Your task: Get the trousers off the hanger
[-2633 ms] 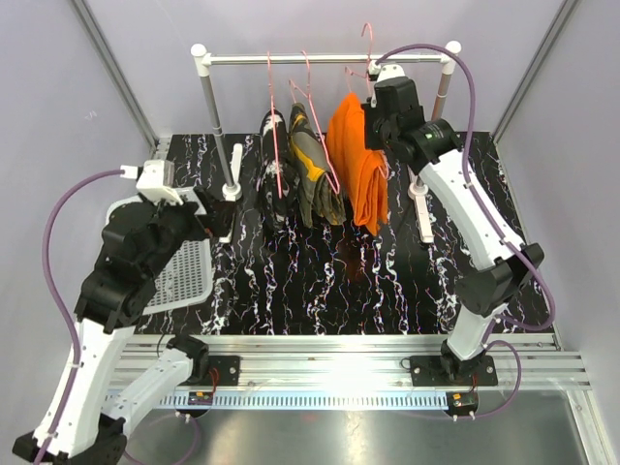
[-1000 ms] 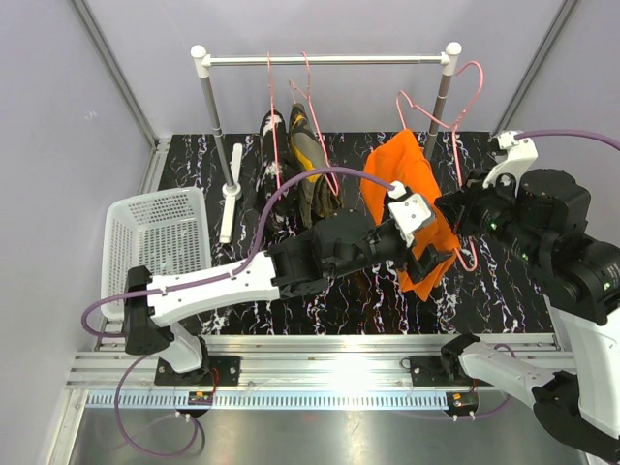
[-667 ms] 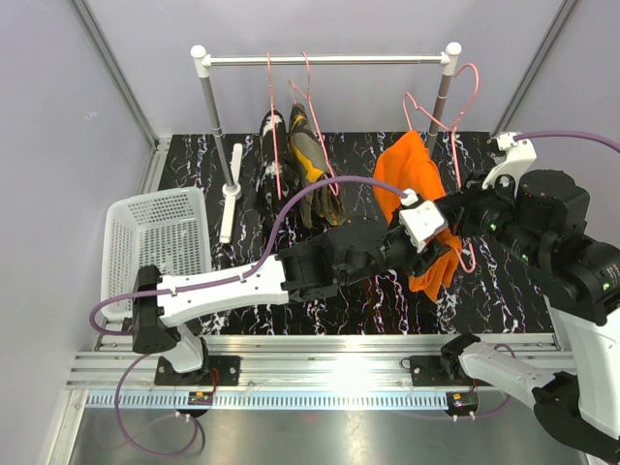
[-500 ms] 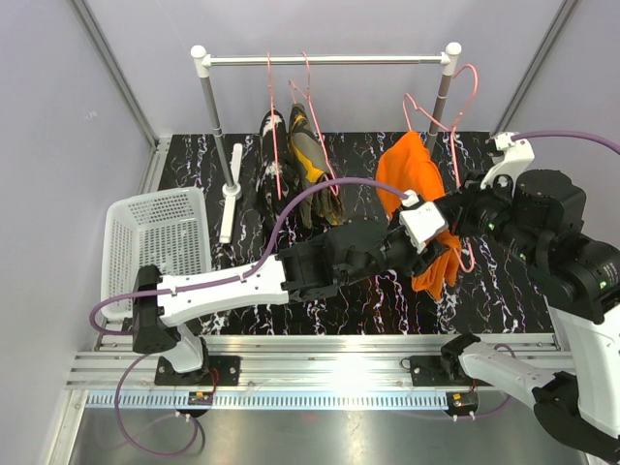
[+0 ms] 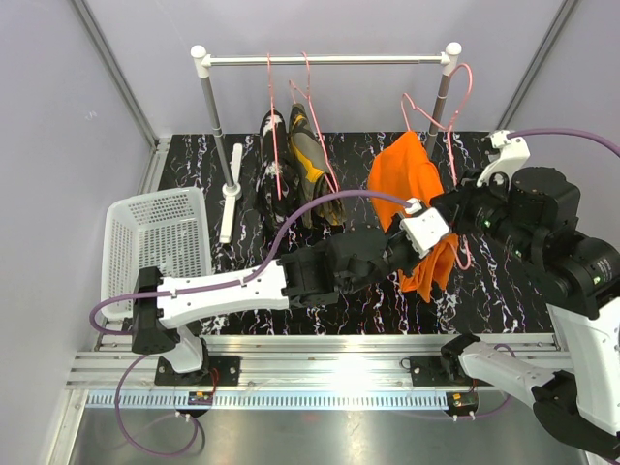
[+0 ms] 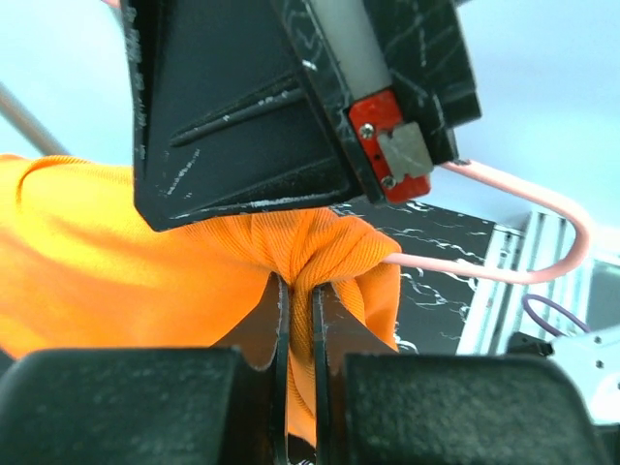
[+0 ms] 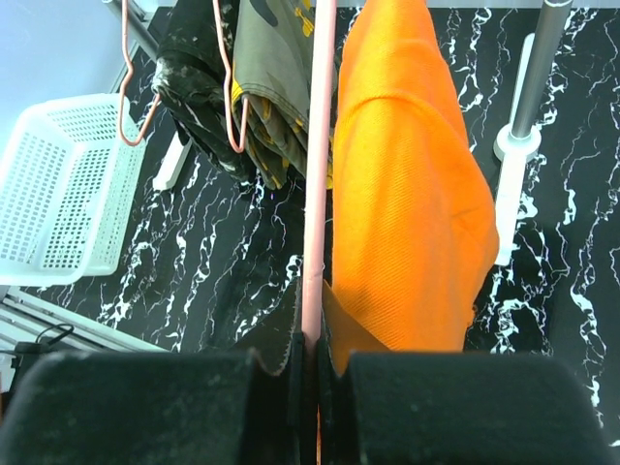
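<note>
Left fingers tight on the orange trousers.

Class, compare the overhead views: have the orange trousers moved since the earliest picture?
Yes: the orange trousers have left the rail, shifting right and toward the table's near edge.

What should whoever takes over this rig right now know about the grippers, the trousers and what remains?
The left gripper is shut on a fold of the orange trousers.
The right gripper is shut on the pink hanger carrying them, held off the rail.
The olive trousers and black speckled trousers hang on their own hangers at the rail.
Done: no pair is off its hanger yet.
Left: pull the orange pair free, then do the other two.
</note>
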Available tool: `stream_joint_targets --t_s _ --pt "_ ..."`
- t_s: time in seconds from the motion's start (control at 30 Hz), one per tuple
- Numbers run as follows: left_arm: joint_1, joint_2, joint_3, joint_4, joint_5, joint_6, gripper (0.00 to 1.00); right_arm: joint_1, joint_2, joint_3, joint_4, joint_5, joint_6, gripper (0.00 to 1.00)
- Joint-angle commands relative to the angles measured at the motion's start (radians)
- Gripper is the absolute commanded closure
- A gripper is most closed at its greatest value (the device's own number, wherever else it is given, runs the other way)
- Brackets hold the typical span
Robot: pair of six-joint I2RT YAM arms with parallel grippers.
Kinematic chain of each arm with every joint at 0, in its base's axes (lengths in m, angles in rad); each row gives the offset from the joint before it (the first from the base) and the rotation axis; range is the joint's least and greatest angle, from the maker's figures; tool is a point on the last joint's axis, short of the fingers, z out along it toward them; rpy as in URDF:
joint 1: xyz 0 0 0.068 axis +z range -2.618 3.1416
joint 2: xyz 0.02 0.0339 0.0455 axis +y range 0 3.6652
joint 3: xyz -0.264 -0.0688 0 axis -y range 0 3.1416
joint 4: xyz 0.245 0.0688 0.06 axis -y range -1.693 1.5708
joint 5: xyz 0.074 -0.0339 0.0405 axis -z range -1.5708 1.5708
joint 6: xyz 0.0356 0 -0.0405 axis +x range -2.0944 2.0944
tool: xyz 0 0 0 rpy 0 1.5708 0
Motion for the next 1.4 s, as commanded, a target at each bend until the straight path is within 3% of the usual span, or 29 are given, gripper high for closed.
stream_joint_targets --t_s 0.0,0.2,0.53,0.67,0.87,1.0,1.07,1.1,1.17,1.2,1.23,1.3,1.37 --pt "-0.008 -0.004 0.022 0.083 -0.160 0.039 1.00 0.004 -0.037 0.008 0.226 -0.037 0.005 1.00" --pt "-0.045 -0.042 0.020 0.132 -0.310 0.091 1.00 0.004 -0.037 -0.081 0.206 0.101 -0.021 1.00" --pt "-0.045 -0.131 0.022 0.081 -0.248 0.042 1.00 0.004 -0.004 -0.115 0.179 0.223 -0.029 1.00" --pt "-0.045 -0.160 -0.026 0.099 -0.169 0.025 1.00 0.004 0.006 -0.058 0.183 0.157 -0.036 1.00" --pt "-0.043 -0.127 -0.009 0.068 -0.136 0.013 1.00 0.004 -0.010 0.084 0.225 -0.064 -0.006 1.00" --pt "-0.043 -0.107 0.017 0.031 -0.090 0.007 0.86 0.004 0.006 0.146 0.199 -0.066 -0.016 1.00" --pt "-0.043 -0.102 0.019 0.032 -0.088 0.005 0.88 0.004 0.015 0.161 0.186 -0.069 -0.018 1.00" --pt "-0.043 -0.099 0.019 0.031 -0.091 0.005 0.99 0.004 0.013 0.163 0.188 -0.076 -0.015 1.00" --pt "-0.043 -0.090 0.025 0.031 -0.103 0.008 1.00 0.004 0.013 0.160 0.191 -0.101 -0.012 1.00" --pt "-0.043 -0.084 0.029 0.024 -0.103 0.010 0.98 0.004 0.010 0.157 0.194 -0.115 -0.012 1.00" --pt "-0.043 -0.078 0.037 0.006 -0.103 0.014 0.79 0.004 0.012 0.157 0.195 -0.118 -0.012 1.00" --pt "-0.045 -0.064 0.058 -0.003 -0.097 0.020 0.58 0.004 0.013 0.161 0.192 -0.104 -0.019 1.00" --pt "-0.045 -0.058 0.065 -0.031 -0.088 0.020 0.60 0.004 0.027 0.173 0.177 -0.087 -0.027 1.00"
